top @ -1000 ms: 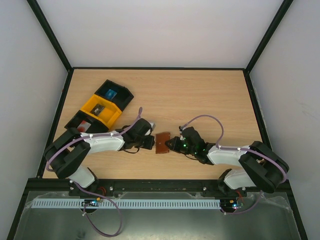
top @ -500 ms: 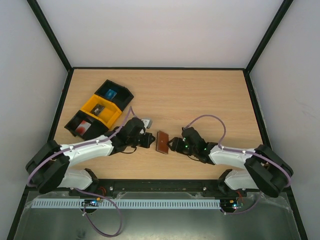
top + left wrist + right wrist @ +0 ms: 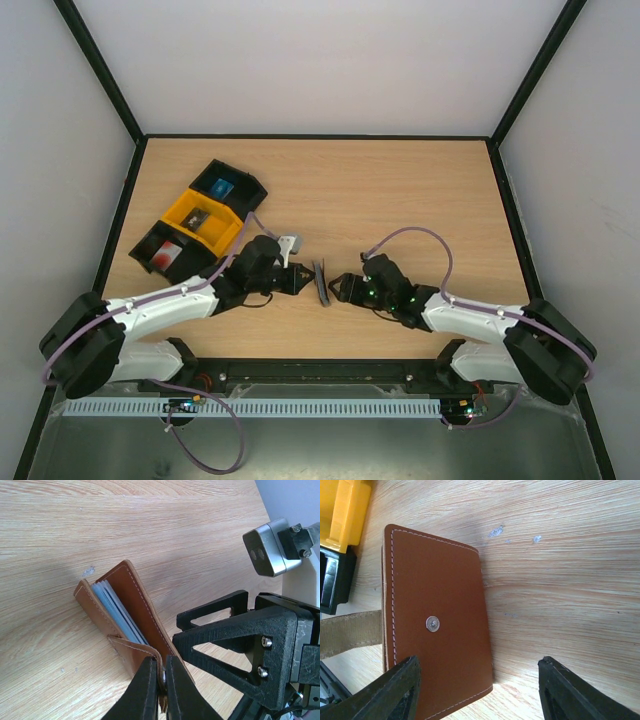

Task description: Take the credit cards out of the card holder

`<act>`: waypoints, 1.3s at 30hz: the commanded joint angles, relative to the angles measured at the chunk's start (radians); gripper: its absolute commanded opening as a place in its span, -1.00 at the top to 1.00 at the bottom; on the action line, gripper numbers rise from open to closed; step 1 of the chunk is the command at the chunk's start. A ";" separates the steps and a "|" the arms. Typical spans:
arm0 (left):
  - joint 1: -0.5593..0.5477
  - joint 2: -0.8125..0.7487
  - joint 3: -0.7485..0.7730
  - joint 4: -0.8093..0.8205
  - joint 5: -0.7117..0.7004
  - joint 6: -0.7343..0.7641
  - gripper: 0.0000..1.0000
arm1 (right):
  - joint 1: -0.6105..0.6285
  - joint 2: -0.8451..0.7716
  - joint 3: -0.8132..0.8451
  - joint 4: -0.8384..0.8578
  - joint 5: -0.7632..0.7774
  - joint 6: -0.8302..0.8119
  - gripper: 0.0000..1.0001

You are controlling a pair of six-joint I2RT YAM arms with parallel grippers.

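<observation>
From above, the wallet stands on edge on the desk, between the left hand and the right hand. The bins sit close together at the left rear.

In the left wrist view, the left fingers are pressed together, pinching the wallet's tab. The wallet gapes slightly, with grey-blue pockets showing inside.

In the right wrist view, the right fingers are spread wide. The wallet's brown cover lies between them, and its snap faces the camera.
</observation>
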 commanded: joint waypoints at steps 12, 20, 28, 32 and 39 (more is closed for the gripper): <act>0.008 0.004 0.002 -0.018 -0.028 0.022 0.95 | 0.010 -0.073 0.046 -0.044 0.014 0.010 -0.35; 0.011 0.001 0.005 -0.022 -0.028 0.024 0.95 | 0.010 -0.060 0.052 -0.040 0.014 0.000 -0.50; 0.013 -0.013 -0.001 -0.026 -0.031 0.024 0.95 | 0.010 0.009 0.066 -0.031 0.007 -0.021 -0.50; 0.013 -0.012 -0.002 -0.026 -0.032 0.025 0.95 | 0.010 0.044 0.077 -0.031 0.001 -0.034 -0.51; 0.014 -0.013 -0.002 -0.027 -0.030 0.026 0.95 | 0.011 0.072 0.083 -0.011 -0.019 -0.035 -0.67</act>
